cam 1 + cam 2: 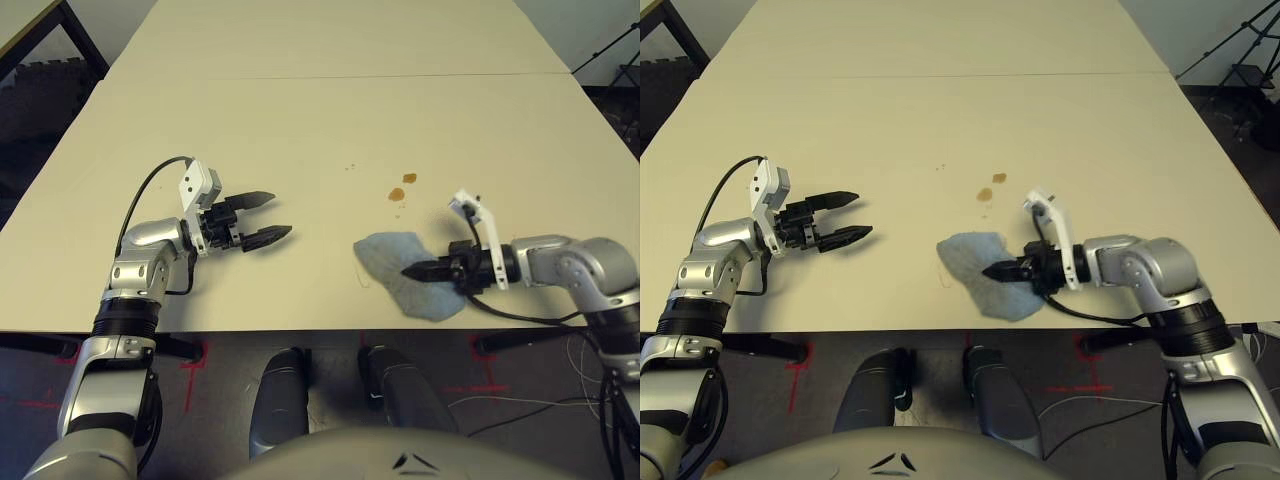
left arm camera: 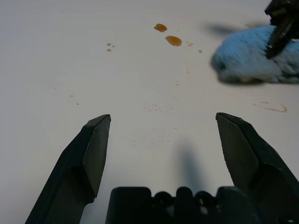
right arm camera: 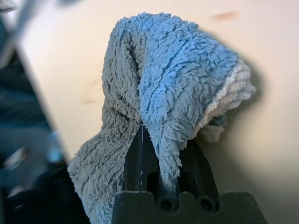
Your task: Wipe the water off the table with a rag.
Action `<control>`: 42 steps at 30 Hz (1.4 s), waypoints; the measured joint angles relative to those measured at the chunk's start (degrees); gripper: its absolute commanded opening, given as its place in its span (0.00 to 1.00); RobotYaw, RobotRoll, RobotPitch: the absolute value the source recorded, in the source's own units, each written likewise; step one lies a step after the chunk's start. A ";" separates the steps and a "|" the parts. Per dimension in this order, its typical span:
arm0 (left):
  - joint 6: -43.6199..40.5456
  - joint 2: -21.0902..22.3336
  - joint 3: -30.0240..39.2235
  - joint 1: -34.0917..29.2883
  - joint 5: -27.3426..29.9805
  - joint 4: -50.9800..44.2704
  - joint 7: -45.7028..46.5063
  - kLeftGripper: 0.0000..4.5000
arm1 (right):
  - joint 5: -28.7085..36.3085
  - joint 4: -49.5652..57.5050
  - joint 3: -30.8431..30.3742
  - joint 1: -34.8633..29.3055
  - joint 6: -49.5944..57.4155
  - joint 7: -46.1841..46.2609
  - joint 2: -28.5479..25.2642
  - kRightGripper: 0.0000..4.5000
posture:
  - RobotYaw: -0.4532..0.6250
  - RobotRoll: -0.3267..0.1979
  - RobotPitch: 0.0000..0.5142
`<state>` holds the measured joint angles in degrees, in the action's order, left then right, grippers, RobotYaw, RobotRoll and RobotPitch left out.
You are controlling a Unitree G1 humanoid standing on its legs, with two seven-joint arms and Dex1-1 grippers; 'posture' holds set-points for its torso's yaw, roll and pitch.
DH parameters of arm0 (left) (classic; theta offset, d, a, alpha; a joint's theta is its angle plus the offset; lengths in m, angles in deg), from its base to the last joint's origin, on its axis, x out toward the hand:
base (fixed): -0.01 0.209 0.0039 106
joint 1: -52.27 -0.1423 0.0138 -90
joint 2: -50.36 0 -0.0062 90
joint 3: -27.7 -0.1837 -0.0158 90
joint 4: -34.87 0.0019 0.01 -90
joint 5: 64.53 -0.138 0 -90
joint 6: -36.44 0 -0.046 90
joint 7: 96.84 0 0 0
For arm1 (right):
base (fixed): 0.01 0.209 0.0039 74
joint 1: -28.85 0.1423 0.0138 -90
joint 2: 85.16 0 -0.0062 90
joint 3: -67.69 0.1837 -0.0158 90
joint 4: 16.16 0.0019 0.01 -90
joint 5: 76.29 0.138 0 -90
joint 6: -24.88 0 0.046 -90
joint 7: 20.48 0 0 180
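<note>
Water (image 1: 396, 194) remained on the surface (image 1: 300, 130): two amber blotches lay just beyond the rag (image 1: 405, 275), with small specks beside them and faint smears nearer the robot. You had the rag pinched between the nearly closed jaws of the right gripper (image 1: 408, 272), near the surface's front edge. Your left gripper (image 1: 284, 213) stood with its jaws wide and empty. Judged incomplete: both blotches, specks and smears still required wiping.

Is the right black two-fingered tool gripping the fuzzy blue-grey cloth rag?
Yes, a fold of the rag is pinched between its black fingers.
</note>
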<state>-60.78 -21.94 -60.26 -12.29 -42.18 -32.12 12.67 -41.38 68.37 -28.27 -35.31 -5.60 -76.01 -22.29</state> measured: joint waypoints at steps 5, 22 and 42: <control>0.08 0.00 -0.04 0.46 -0.02 0.40 -0.03 1.00 | -4.14 -9.66 2.53 1.62 -6.98 -0.30 -5.54 0.02 | 0.25 0.62 0.34; 1.13 0.24 -0.12 2.38 -0.63 2.76 -1.22 1.00 | -6.74 -21.97 17.10 10.24 -13.40 12.60 7.74 0.02 | 0.25 0.62 0.31; 1.30 1.37 0.15 1.09 -0.65 1.92 -1.70 1.00 | -15.39 -27.17 10.70 14.94 -21.30 11.45 21.51 0.02 | 0.27 0.62 0.30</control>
<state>-59.48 -20.56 -60.11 -11.20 -42.83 -30.20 10.97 -56.78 41.20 -17.58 -20.37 -26.90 -64.55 -0.77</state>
